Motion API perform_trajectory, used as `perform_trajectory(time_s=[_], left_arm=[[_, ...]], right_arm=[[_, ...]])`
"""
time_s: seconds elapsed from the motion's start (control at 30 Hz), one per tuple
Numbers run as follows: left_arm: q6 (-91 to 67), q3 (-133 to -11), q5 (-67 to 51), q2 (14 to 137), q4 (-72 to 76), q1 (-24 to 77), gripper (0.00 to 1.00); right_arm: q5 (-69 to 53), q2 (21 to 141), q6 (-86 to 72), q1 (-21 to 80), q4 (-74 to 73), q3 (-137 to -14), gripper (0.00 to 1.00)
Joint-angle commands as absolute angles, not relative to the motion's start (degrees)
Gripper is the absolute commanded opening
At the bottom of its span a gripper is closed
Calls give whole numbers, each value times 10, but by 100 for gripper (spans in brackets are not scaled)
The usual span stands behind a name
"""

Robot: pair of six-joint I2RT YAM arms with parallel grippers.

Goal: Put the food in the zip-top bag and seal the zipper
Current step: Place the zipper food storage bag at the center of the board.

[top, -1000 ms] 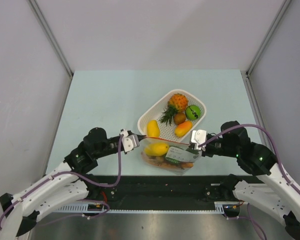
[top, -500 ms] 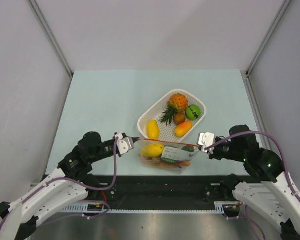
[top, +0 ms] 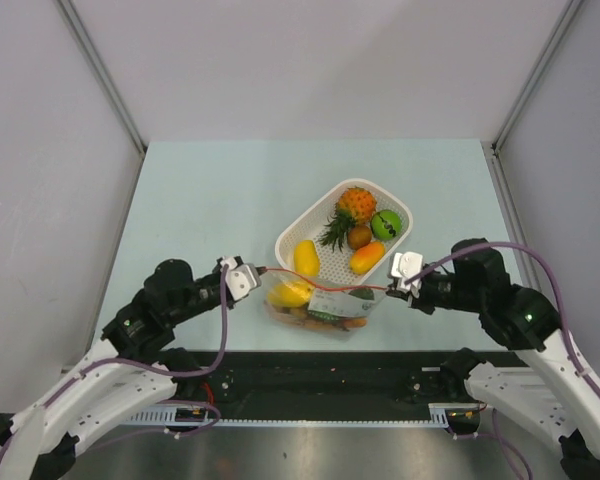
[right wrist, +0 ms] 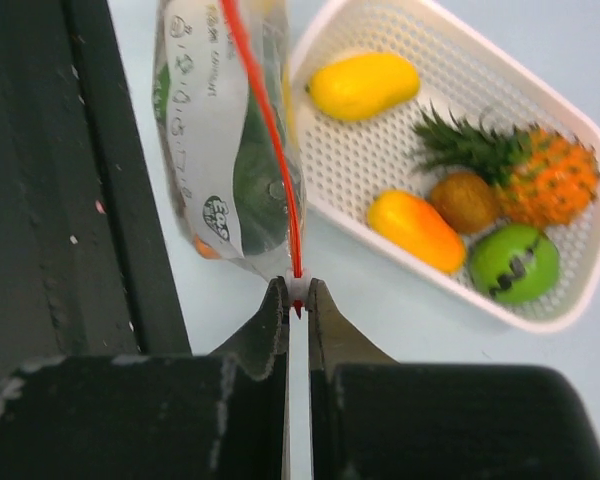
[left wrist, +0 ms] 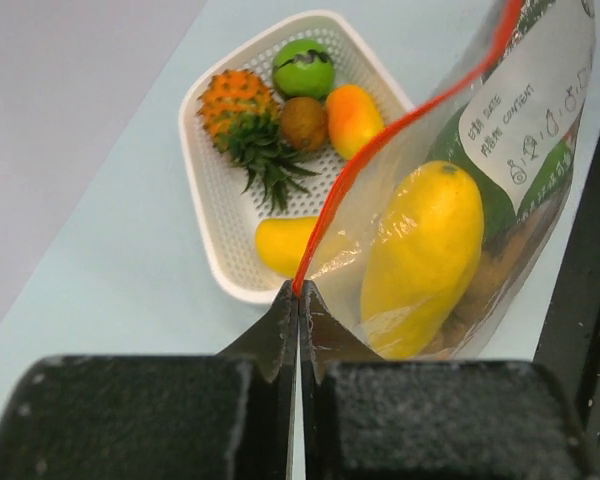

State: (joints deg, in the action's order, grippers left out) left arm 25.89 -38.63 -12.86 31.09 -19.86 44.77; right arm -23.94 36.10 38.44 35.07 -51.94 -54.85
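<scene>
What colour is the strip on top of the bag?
Red. The zipper shows best in the left wrist view.

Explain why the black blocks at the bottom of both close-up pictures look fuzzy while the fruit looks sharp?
Left wrist view: the left gripper sits too near the lens, so it blurs; the zip-top bag is crisp. Right wrist view: the right gripper likewise, the basket sharp. Top view: evenly lit.

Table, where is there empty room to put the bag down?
The widest bare patch of table lies left of the white basket, up to the left wall. A strip runs behind the basket, and a narrower one to its right. Crowded at the near edge, where the left gripper and right gripper hold the zip-top bag.
</scene>
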Motion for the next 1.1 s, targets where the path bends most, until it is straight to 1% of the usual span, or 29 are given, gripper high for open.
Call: perform_trajectory(time_s=[0.0,0.1,0.17,0.23,0.4,0.43,0.57,0.63,0.73,0.77,0.8,0.9,1.07], left_arm=[[257,-478,-67,283,-267,437,0],[278,-513,-24,260,-332,436,0],[287,-533,2,249,-356,436,0],[300,-541,76,244,-387,436,0],[331,-538,182,244,-389,419,0],[340,-532,202,248,-385,419,0],[389,-489,279,277,-358,415,0],[396,-474,282,309,-352,395,0],[396,-463,257,353,-328,332,0],[397,-458,239,362,-301,286,0],[402,-455,209,373,-284,262,0],[402,-457,154,413,-223,172,0],[375,-455,75,504,-156,103,0]], right_arm=[[-290,421,316,408,-404,-584,0],[-266,463,298,484,-347,-584,0],[-261,501,276,510,-300,-587,0],[-257,526,261,532,-247,-591,0],[-233,641,246,542,-124,-611,0],[-226,657,245,541,-82,-615,0],[-206,748,245,541,-5,-637,0],[-185,805,256,543,50,-656,0],[-150,880,267,535,113,-678,0],[-145,897,265,531,128,-684,0],[-137,917,262,524,154,-700,0],[-128,975,247,513,177,-732,0],[-119,1055,244,511,212,-796,0]])
